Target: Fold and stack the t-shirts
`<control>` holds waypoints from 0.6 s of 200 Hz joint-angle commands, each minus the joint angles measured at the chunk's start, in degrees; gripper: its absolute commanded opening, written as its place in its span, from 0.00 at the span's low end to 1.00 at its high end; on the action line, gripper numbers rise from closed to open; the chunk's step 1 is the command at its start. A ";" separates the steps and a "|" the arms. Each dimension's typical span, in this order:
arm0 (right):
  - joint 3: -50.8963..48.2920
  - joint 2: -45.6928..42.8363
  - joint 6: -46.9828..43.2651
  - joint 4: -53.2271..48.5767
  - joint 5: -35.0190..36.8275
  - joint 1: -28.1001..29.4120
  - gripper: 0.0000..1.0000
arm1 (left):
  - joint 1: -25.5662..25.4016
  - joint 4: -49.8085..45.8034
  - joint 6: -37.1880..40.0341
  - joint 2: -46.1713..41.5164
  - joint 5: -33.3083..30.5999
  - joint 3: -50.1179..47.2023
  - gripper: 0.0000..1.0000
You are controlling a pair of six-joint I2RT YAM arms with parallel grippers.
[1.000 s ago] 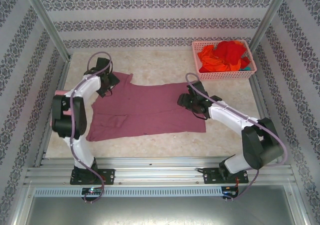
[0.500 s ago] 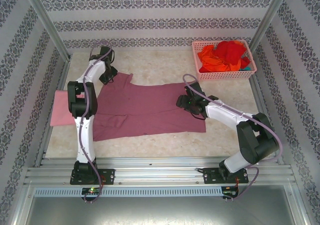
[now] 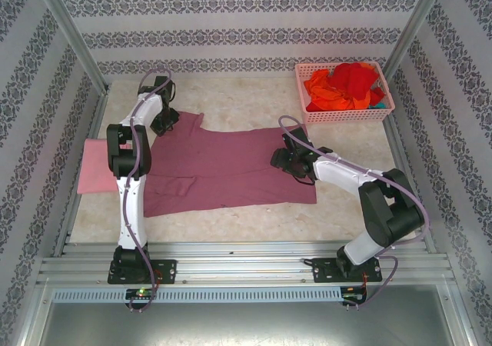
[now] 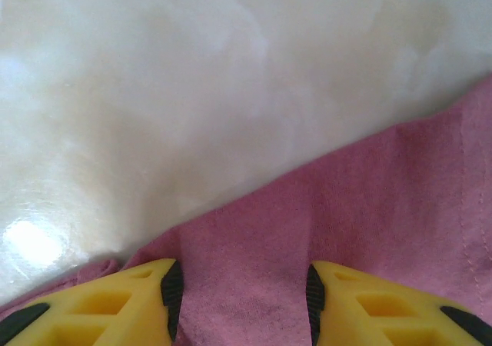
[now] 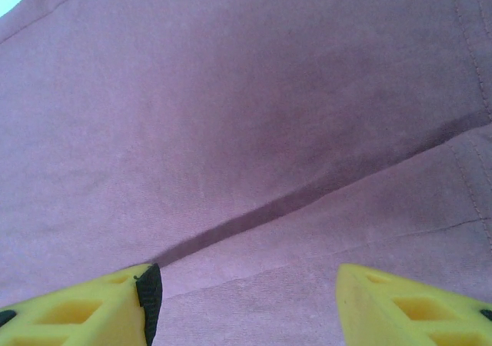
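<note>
A dusty mauve t-shirt (image 3: pixel 231 165) lies spread flat across the middle of the table. My left gripper (image 3: pixel 164 119) is down on its far left sleeve. In the left wrist view the left gripper (image 4: pixel 240 300) has its jaws partly apart, with mauve cloth (image 4: pixel 346 207) lying between the pads beside the sleeve's edge. My right gripper (image 3: pixel 286 160) sits at the shirt's right edge. The right gripper (image 5: pixel 244 300) stands open over flat mauve cloth (image 5: pixel 231 92) crossed by a fold line. A folded light pink t-shirt (image 3: pixel 92 168) lies at the far left.
A pink lattice basket (image 3: pixel 346 118) at the back right holds bunched red and orange t-shirts (image 3: pixel 350 84). Bare marbled tabletop (image 4: pixel 192 92) runs behind the sleeve. Metal frame posts and patterned walls close in the table on three sides.
The left arm stretched out toward the far left sleeve, uncovering the light pink shirt, and its jaws narrowed. The right gripper stayed about in place at the shirt's edge.
</note>
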 commanded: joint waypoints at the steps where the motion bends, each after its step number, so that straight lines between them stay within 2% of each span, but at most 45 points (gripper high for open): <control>1: -0.07 0.71 0.27 0.60 0.04 0.24 0.62 | 1.04 -2.21 -1.38 -0.34 -1.62 -1.00 0.48; 78: -1.12 -0.60 0.58 0.60 0.60 0.24 0.62 | 1.84 -3.17 -1.30 3.51 0.20 1.46 0.44; 120: -1.56 -1.13 1.03 0.88 0.68 0.23 0.62 | 1.66 -6.66 -0.07 5.59 0.72 3.95 0.23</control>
